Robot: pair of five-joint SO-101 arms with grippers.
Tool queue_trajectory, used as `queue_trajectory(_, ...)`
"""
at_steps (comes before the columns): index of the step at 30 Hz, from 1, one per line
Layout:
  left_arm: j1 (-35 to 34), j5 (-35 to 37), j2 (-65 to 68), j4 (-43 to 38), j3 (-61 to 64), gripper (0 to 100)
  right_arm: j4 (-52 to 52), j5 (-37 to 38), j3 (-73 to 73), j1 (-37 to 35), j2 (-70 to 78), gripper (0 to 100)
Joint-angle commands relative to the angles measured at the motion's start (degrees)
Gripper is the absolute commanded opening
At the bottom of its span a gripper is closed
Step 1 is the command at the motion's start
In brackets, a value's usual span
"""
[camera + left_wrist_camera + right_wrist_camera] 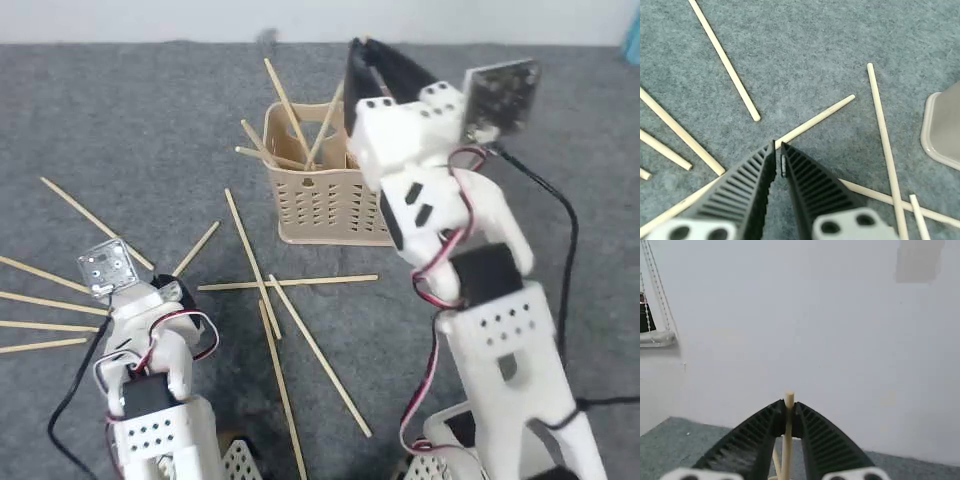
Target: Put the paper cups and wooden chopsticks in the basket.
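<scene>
The right end effector (788, 409) is clamped on a chopstick (787, 447), held upright over the basket (330, 210). It's best kept vertical and lowered in deep before being released, so no bounce-out. The left end effector (778, 146) is pressed shut above a loose chopstick (816, 116) on the carpet (150, 130).

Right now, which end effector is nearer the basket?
Right. The right end effector is raised at the basket, shut on a chopstick; the left end effector is low over the carpet among loose chopsticks, apart from the basket.
</scene>
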Motion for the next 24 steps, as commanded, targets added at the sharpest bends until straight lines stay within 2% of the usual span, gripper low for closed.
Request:
queue_trajectory(1,0.4,-0.8,-0.7,-1.8,-0.2,1,-1.2,1.1,0.1,-1.3,1.1,0.8)
queue_trajectory(8,0.4,-0.8,-0.7,-1.8,-0.2,1,-1.6,1.4,6.3,-3.9,3.7,0.8)
queue_trajectory(17,0.4,-0.8,-0.7,-1.8,-0.2,1,-15.7,1.5,21.5,-4.4,3.9,0.8)
queue_trajectory(24,0.4,-0.8,-0.7,-1.8,-0.2,1,-15.8,1.5,25.9,-5.2,3.9,1.0)
